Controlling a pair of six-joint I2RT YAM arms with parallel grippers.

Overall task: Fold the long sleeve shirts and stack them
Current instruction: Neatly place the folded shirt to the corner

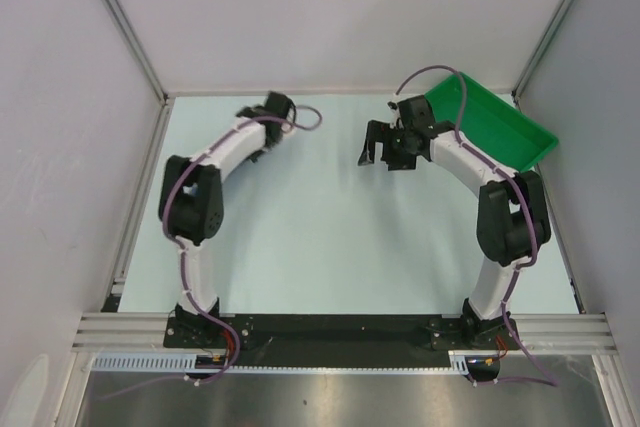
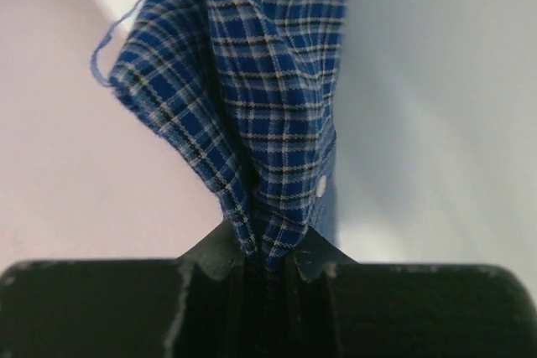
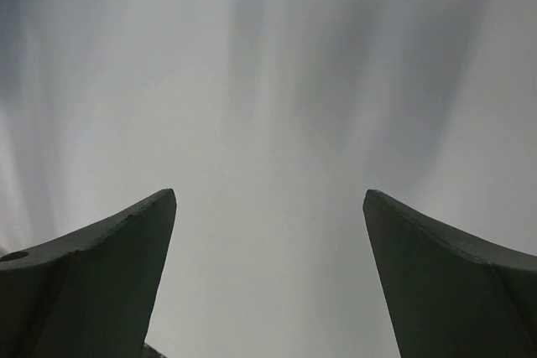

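Pinching a bunched fold of the shirt (image 2: 260, 106), my left fingers (image 2: 208, 256) sat well left of the green tray (image 1: 500, 122); right fingers (image 3: 109, 245) gaped empty beside it. Limp, light cloth: I judged a seam the firmer hold.

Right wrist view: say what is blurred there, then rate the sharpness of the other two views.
Right wrist: the background is smeared into pale vertical streaks, while the fingers of the open right hand look fairly crisp. Left wrist: the blue checked shirt clamped in the left hand is sharp, weave visible; its surroundings are soft. Top external: evenly lit and sharp, except for the blurred left arm.
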